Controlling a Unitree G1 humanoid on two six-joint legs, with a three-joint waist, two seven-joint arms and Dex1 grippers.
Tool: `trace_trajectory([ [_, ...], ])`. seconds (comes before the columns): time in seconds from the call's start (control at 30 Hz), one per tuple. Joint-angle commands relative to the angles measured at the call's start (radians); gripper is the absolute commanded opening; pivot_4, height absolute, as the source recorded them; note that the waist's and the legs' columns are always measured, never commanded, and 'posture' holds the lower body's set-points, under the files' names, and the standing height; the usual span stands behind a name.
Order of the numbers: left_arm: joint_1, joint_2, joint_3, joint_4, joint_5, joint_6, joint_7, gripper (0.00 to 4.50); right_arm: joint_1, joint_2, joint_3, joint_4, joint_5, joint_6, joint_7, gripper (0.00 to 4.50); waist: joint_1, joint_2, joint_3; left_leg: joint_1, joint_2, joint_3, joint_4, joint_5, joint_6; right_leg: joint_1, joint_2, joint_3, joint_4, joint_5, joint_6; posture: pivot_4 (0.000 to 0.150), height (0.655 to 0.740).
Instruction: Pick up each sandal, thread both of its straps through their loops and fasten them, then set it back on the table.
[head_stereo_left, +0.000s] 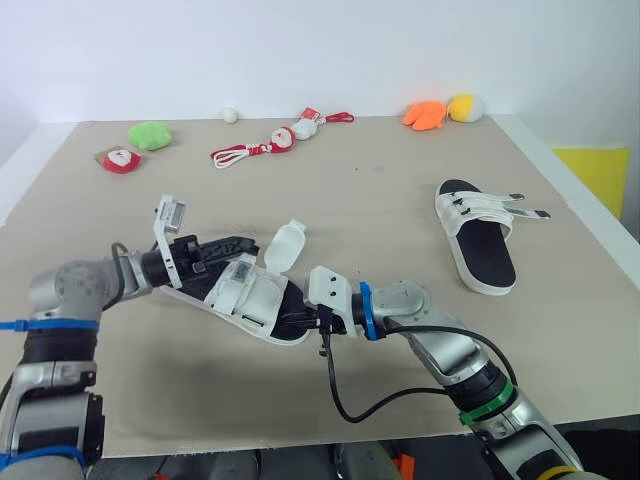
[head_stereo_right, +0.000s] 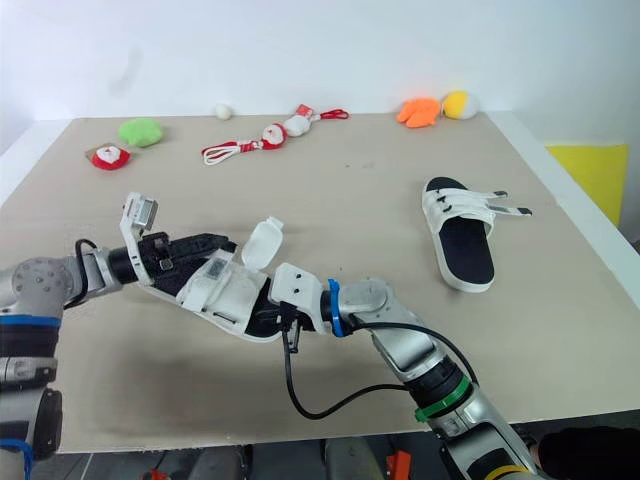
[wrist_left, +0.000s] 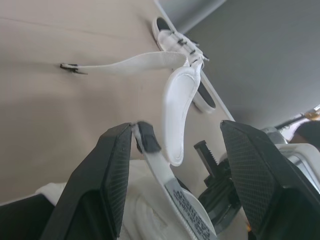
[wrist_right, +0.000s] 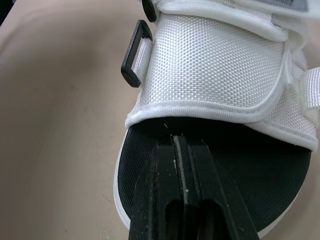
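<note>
Beige tabletop, white sandal: left gripper fingers spread wide at one end, right gripper fingers pinched together at the other.

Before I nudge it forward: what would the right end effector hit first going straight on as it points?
Probably the white strap band of the near sandal: the right end effector sits over its black footbed, aimed at the band's edge. Whether it would slip under is unclear.
</note>
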Motion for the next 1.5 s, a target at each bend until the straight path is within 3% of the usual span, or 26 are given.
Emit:
trace_trajectory([
  [0.03, -0.076, 0.024, -0.035, 0.082, 0.057, 0.016, -0.081, 2.89, 0.001, -0.005, -0.003, -0.011, 0.001, 0.004, 0.001, 0.0, 0.0, 0.0, 0.0, 0.0, 0.0, 0.0, 0.0, 0.0, 0.0, 0.0, 0.0, 0.0, 0.0, 0.0, 0.0, 0.15, 0.74],
  [0.27, -0.137, 0.034, -0.137, 0.169, 0.179, 0.009, -0.217, 2.89, 0.006, -0.004, -0.007, -0.019, 0.002, 0.011, -0.007, 0.0, 0.0, 0.0, 0.0, 0.0, 0.0, 0.0, -0.002, 0.0, 0.0, 0.0, 0.0, 0.0, 0.0, -0.001, 0.0, 0.15, 0.74],
  [0.37, -0.165, 0.028, -0.153, 0.209, 0.218, -0.002, -0.254, 2.08, 0.008, -0.003, -0.007, -0.02, 0.002, 0.012, -0.01, 0.0, 0.0, 0.0, 0.0, 0.0, 0.0, -0.001, -0.002, 0.0, 0.0, 0.0, 0.0, 0.0, 0.0, -0.001, 0.0, 0.15, 0.74],
  [0.5, -0.212, 0.011, -0.139, 0.271, 0.253, -0.013, -0.273, 0.05, 0.008, 0.0, -0.007, -0.017, 0.003, 0.012, -0.014, 0.0, 0.0, 0.0, 0.0, 0.0, 0.0, -0.001, -0.001, 0.0, 0.0, 0.0, 0.0, 0.0, 0.0, -0.001, 0.0, 0.15, 0.74],
  [1.2, -0.302, -0.018, -0.03, 0.354, 0.263, -0.001, -0.325, 0.02, 0.008, 0.0, -0.004, -0.016, 0.003, 0.007, -0.018, 0.0, 0.0, 0.0, 0.0, -0.002, 0.0, -0.002, -0.002, 0.0, 0.0, -0.001, 0.001, -0.001, 0.0, -0.001, 0.001, 0.15, 0.74],
  [1.5, -0.24, -0.041, -0.12, 0.354, 0.389, -0.084, -0.28, 0.02, 0.007, -0.001, -0.003, -0.017, 0.004, 0.005, -0.02, 0.0, 0.0, 0.0, 0.0, -0.002, 0.0, -0.003, -0.002, 0.0, 0.0, -0.001, 0.0, -0.001, 0.0, -0.001, 0.001, 0.15, 0.74],
])
